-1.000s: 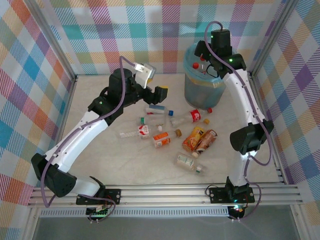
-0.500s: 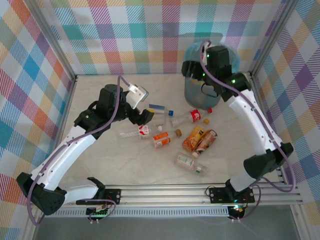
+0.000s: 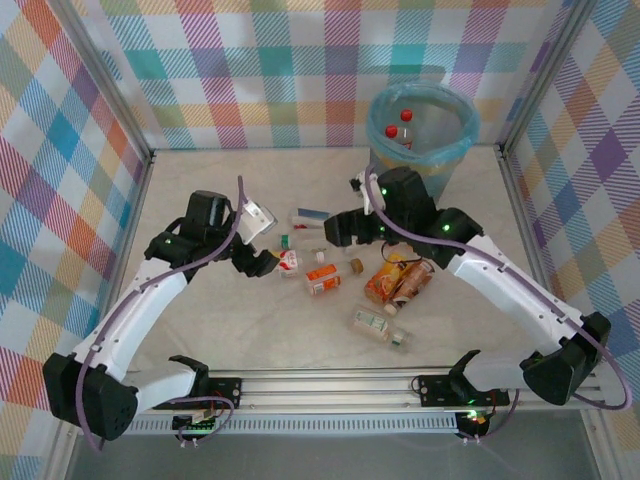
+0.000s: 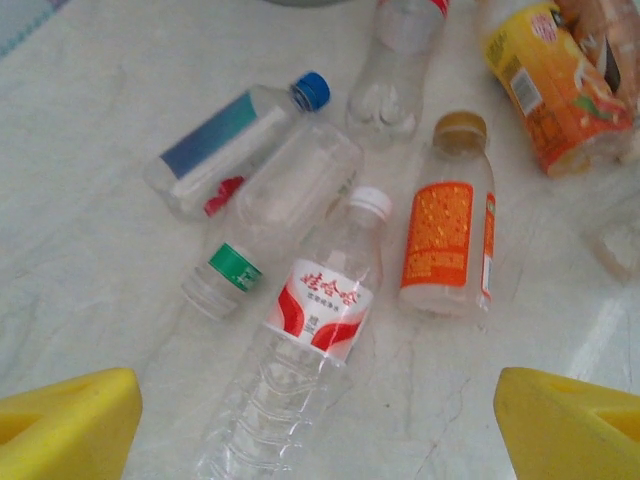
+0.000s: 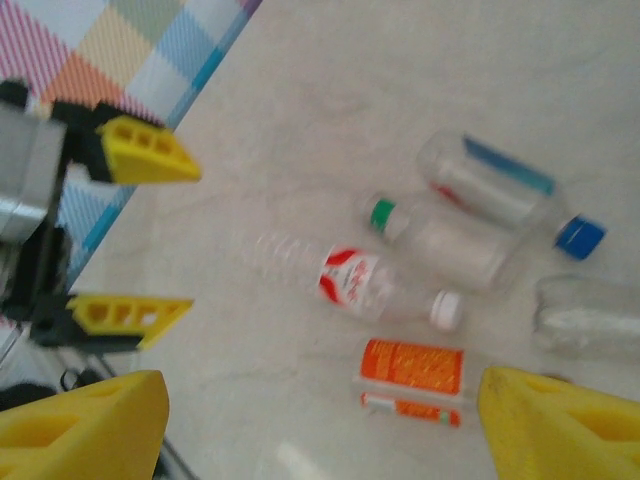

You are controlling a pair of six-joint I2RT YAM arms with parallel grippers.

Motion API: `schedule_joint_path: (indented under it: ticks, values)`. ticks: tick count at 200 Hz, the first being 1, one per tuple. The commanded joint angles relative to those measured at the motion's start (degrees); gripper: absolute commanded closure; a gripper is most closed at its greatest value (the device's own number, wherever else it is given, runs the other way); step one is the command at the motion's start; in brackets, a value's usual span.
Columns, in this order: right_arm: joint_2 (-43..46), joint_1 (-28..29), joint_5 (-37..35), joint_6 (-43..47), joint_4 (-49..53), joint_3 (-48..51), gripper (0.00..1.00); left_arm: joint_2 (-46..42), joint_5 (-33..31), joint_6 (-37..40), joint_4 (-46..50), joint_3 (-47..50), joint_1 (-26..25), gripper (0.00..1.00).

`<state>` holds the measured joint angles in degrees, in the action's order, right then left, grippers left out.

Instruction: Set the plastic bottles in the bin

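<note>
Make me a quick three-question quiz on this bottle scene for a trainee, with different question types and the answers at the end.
1. True or false: the left gripper is shut on the red-label bottle.
2. The orange-label bottle's cap is: A blue, B brown, C green.
3. Fill in: red caps show inside the ___.
Key: 1 false, it is open above that bottle; 2 B; 3 bin.
</note>
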<state>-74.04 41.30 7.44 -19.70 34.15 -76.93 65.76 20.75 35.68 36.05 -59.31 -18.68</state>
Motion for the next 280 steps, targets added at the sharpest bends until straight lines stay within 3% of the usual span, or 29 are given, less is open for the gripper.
schedule_joint_path:
  ticks: [1,65,184,280]
  values:
    - [2.71,1.38,3.31,-1.65,-2.21,2.27,0.19,2.19,5.50,7.43,0.18,1.99,1.77,0.08]
    - [2.11,2.98,4.25,-0.74,-1.81,2.39,0.19,11.86,5.79,14.28,-2.72,4.68,8.43,0.08]
    - [0.56,3.31,3.88,-0.23,-2.15,1.52,0.18,27.98,0.93,19.41,-0.68,0.75,8.39,0.10]
    - [0.64,3.35,2.51,0.11,-0.77,0.44,0.18,30.35,-1.07,23.15,4.37,-1.03,6.35,0.35]
